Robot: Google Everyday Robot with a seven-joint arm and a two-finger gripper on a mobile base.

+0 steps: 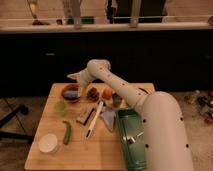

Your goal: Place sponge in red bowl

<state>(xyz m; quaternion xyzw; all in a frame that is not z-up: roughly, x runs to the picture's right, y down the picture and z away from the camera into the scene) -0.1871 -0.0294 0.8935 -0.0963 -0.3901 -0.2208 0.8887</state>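
The table (107, 150) fills the lower left of the frame. The red bowl (70, 93) sits at its upper left corner, the sponge (70, 93) apparently already lying inside. The claw (71, 77) hovers just above the bowl; it is apart. Best to lift away straight upward, clear of the rim.

The wooden table (107, 150) carries the red bowl (70, 93), a pale green cup (61, 107), a white dish (48, 142), a green vegetable (66, 132), a tan-and-red block (86, 115) and a green tray (131, 136). An orange ball (107, 93) sits near the far edge. The gripper (71, 77) hangs just above the bowl.
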